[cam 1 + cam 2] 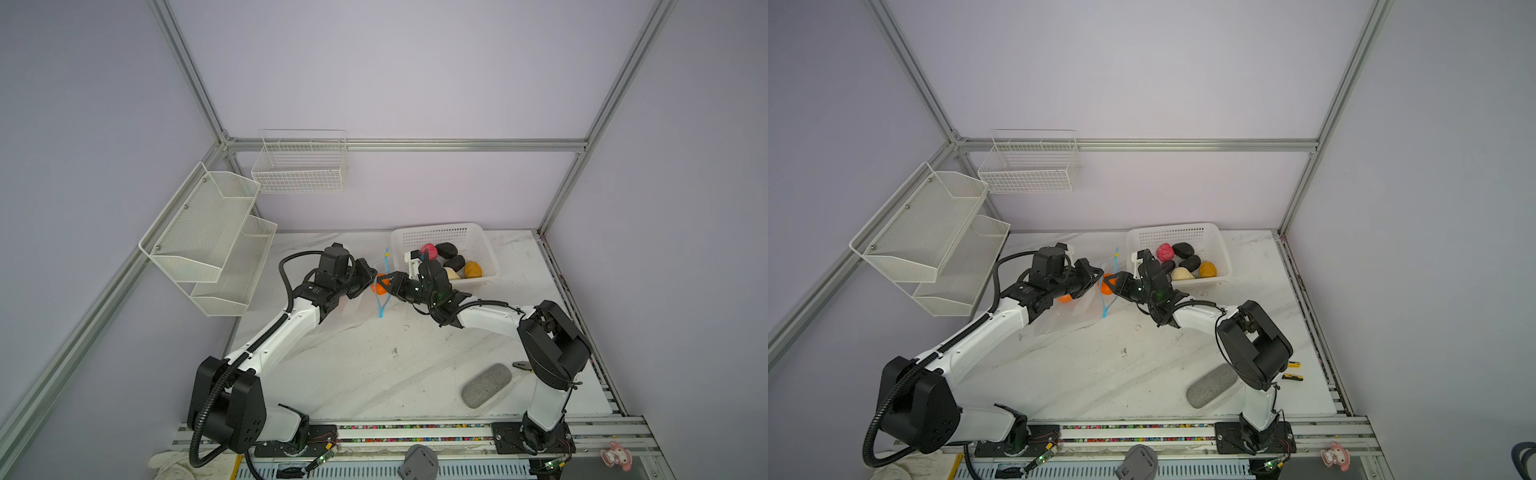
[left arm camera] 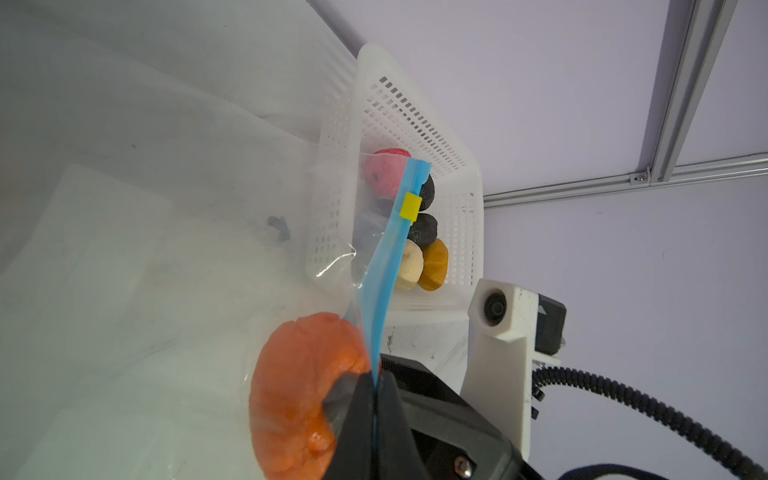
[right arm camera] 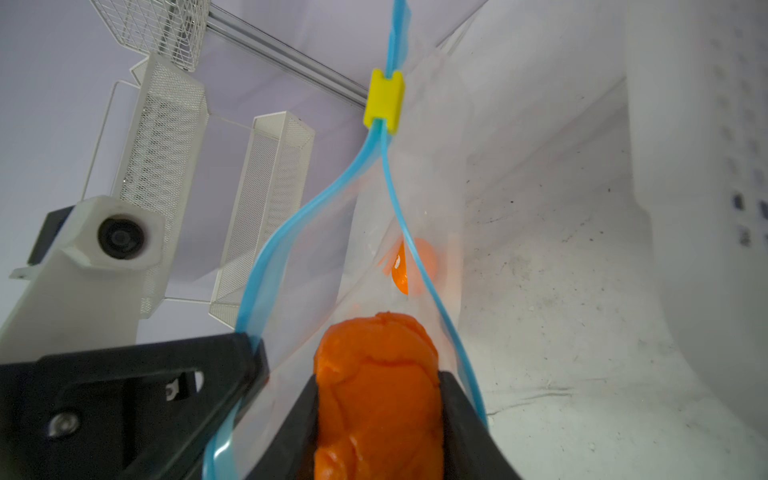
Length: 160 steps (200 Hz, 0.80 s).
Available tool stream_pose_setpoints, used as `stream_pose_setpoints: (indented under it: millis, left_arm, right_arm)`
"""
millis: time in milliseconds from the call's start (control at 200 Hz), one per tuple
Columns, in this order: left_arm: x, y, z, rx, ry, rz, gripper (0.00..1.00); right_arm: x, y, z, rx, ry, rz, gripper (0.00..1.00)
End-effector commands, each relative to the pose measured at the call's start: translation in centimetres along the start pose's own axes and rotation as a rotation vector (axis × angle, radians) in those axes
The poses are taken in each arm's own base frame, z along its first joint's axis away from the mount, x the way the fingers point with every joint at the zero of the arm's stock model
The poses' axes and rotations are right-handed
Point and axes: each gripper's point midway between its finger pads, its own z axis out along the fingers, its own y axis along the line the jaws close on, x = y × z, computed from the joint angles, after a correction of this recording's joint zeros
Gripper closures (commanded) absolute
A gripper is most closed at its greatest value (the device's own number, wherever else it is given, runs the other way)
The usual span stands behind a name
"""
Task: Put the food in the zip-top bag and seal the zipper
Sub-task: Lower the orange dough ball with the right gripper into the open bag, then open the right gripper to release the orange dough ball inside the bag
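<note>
Now the left gripper point(image 2: 376, 384) pinches one lip of the zipper point(image 2: 384, 286), and the zip-top bag point(image 2: 340, 232) gapes. The right gripper point(image 3: 376, 399) clamps an orange food piece point(image 3: 376, 353) between the parted lips (second orange piece point(image 3: 422, 259) lies deeper, beyond its fingertips).

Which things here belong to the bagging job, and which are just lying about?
Job:
bag
zipper
left gripper, pinching the zipper
right gripper, holding orange food
second orange piece, inside the bag
basket with remaining food

Lying about:
grey pad
pliers
wall racks
pink toy
</note>
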Motion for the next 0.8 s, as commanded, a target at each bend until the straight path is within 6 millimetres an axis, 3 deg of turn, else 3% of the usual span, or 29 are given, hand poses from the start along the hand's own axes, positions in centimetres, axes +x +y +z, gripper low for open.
stream_pose_setpoints:
  millis: [0, 475, 795]
  left_arm:
    - [-0.86, -2.75, -1.55, 0.093, -0.036, 0.016, 1.00]
    - [-0.82, -2.72, -1.41, 0.092, -0.035, 0.023, 1.00]
    - [-0.93, -2.82, -1.45, 0.092, -0.038, 0.024, 1.00]
  right_arm:
    - [-0.04, -0.34, 0.47, 0.034, -0.005, -0.023, 0.60]
    - [-0.49, -0.35, 0.45, 0.054, -0.024, -0.036, 0.37]
    - [-0.48, -0.39, 0.62, 0.053, -0.021, -0.038, 0.33]
